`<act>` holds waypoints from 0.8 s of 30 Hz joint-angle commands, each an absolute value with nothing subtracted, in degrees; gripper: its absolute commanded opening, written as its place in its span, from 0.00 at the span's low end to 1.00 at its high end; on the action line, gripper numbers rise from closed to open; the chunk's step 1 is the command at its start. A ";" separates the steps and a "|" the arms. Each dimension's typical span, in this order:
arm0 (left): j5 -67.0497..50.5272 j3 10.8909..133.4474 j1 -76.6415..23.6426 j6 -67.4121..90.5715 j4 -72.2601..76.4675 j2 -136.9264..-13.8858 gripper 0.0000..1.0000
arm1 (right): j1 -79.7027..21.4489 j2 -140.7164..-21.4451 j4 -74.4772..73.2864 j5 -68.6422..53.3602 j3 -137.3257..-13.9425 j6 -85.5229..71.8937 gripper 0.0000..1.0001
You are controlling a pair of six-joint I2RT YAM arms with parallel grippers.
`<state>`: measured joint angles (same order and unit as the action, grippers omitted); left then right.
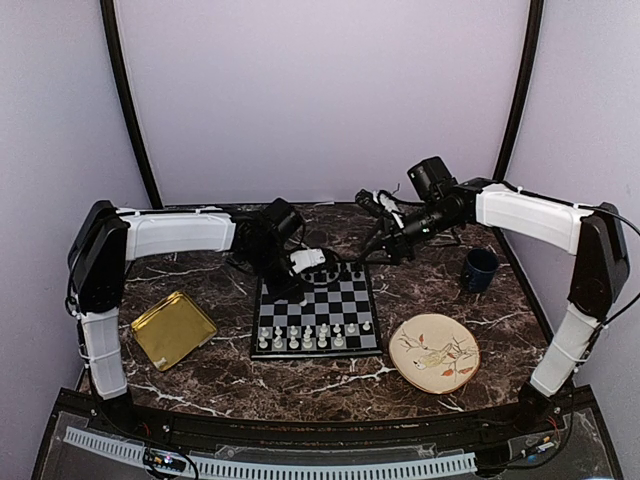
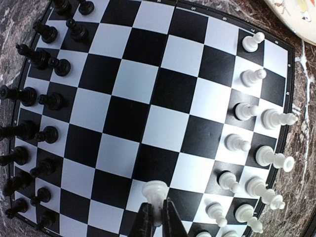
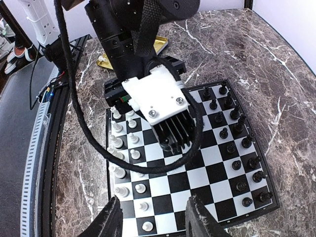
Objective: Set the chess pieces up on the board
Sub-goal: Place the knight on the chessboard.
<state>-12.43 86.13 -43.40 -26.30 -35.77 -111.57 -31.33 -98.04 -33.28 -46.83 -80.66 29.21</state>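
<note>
**Left end effector pinches a white piece over the board**

The left end effector (image 2: 157,206) is pressed together on a single white piece (image 2: 155,190), gripping it at the stem just under the round head. The piece stands upright between the fingers. It is over the board (image 2: 128,118), a little inward of the white ranks; whether its base touches a square I cannot tell. The right end effector (image 3: 154,210) hangs spread and empty above the board's edge.

The other white chess pieces (image 2: 269,158) stand in two files along one side of the board, with a couple of squares in the outer file bare. The black chessmen (image 2: 49,101) line the opposite side. The board lies flat on the marble counter (image 1: 330,390), between a gold tray (image 1: 172,328) and a patterned plate (image 1: 434,352).

These pieces look like hard, smooth plastic: very light, stiff and likely slippery, with narrow bases that would topple at a nudge. The best hold is probably low on the neck, below the head, so the collar stops the piece from slipping downward. Neighbours stand close together, so a straight vertical approach and a gentle release seem safest.
</note>
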 commanded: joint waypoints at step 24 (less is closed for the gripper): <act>-6.48 92.95 -44.49 -17.48 -38.82 -111.94 0.36 | -31.03 -99.68 -34.22 -44.64 -83.22 28.53 0.44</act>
<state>-6.42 92.66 -44.58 -18.57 -40.32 -118.91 -31.22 -98.37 -33.47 -45.67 -80.90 29.23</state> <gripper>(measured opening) 0.342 0.443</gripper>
